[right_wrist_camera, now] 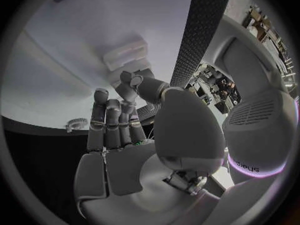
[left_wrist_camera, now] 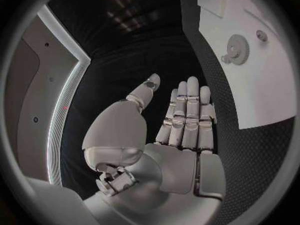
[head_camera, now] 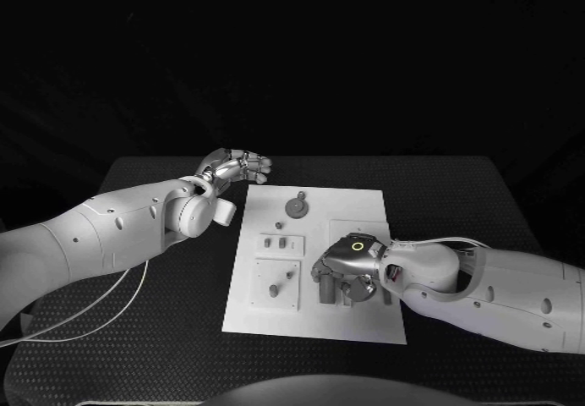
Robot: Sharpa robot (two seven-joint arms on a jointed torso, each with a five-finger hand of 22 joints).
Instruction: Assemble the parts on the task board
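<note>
One white task board [head_camera: 353, 203] on one black table [head_camera: 146, 355], one gear-shaped part [head_camera: 297, 206] near the board's far edge, two robot hands, left hand [head_camera: 237, 167] beyond the board's far-left corner, right hand [head_camera: 345, 269] over the board

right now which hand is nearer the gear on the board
Left. The left hand hovers off the task board's far left corner, a short way from the gear. The right hand is over the board's near right part, farther away.
</note>
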